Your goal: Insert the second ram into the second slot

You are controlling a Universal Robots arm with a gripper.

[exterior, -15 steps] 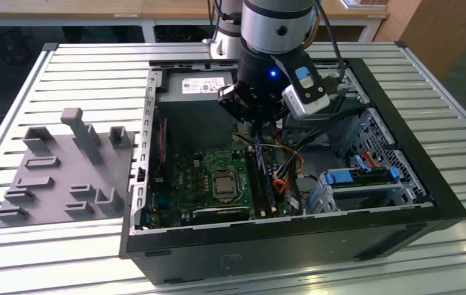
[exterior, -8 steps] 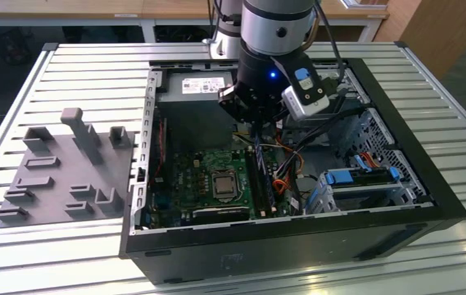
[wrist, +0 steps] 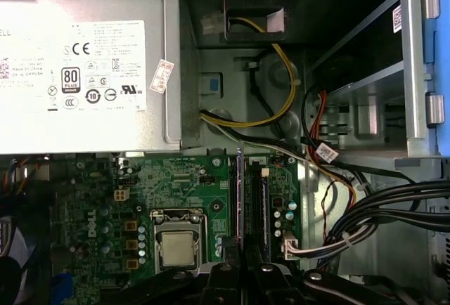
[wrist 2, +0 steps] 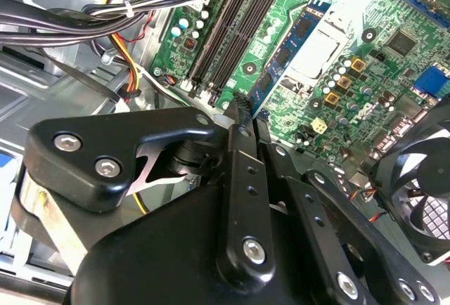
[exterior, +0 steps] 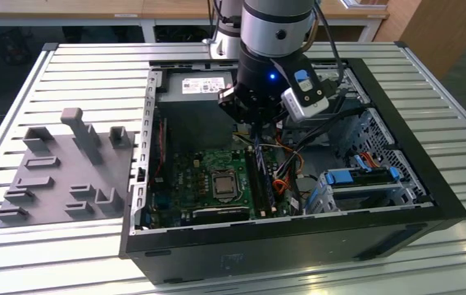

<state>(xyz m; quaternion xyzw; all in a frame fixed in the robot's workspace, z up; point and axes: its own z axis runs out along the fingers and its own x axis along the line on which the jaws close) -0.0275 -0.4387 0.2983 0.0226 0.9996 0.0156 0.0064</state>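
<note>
Low inside open computer case [exterior: 429,184], gripper [wrist 2: 250,117] over green motherboard [wrist: 176,178]; jaws clamped together on second ram [wrist 2: 292,48], blue stick reaching out from between fingertips; second ram [wrist: 240,192] edge-on in first wrist view, between processor socket [wrist: 174,245] and dark memory slots [wrist 2: 228,31]; cannot tell if seated.

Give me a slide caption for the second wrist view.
Hand gripping the second ram, a blue stick, over the green motherboard near its dark slots.
</note>
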